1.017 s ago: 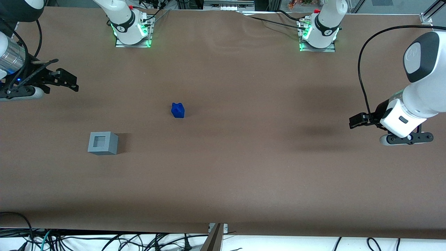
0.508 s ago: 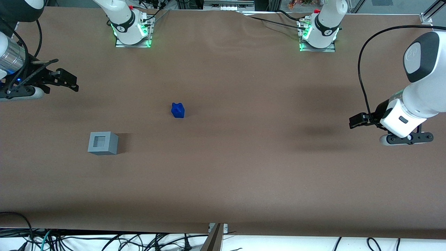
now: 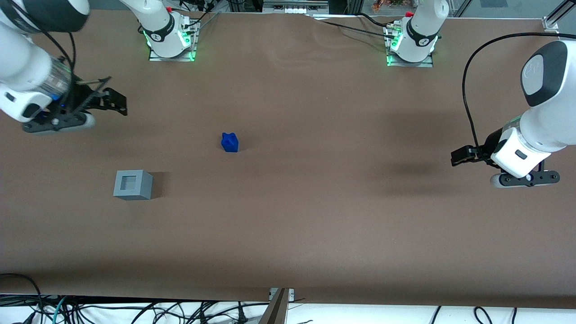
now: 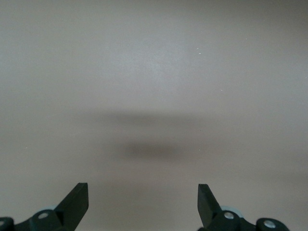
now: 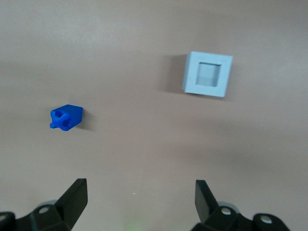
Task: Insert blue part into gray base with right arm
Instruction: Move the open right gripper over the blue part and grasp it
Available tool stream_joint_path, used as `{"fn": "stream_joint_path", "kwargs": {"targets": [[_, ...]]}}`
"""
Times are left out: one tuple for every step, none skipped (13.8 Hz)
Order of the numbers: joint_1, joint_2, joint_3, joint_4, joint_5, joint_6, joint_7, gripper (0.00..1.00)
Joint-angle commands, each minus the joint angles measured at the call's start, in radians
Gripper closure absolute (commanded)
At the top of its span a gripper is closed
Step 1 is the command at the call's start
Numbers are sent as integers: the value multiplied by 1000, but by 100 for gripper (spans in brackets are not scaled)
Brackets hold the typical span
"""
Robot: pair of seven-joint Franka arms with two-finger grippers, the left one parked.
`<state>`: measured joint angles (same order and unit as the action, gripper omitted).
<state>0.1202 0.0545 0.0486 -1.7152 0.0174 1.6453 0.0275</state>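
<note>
Movement is only in the right arm (image 3: 31,67): since a moment ago it has swung inward over the table (image 3: 315,216), and its gripper (image 3: 118,102) now hangs nearer the blue part (image 3: 230,142), fingers (image 5: 74,197) spread wide and holding nothing. The blue part and the gray base (image 3: 132,184) lie where they were, well apart, the base nearer the front camera.
</note>
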Motion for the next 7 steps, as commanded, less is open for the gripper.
{"fn": "stream_joint_path", "kwargs": {"targets": [[80,65,0,16,13,37,147,1],[125,86,-1,16,13,48,187,1],[157,100,-1,11,13,63,231,1],[186,106,-1,-4,15,95,294,1],[209,107,0,-27,13,123,348,1],[240,107,0,-47,13,151,385,1],[274,108,-1,-73,13,184,425,1]]}}
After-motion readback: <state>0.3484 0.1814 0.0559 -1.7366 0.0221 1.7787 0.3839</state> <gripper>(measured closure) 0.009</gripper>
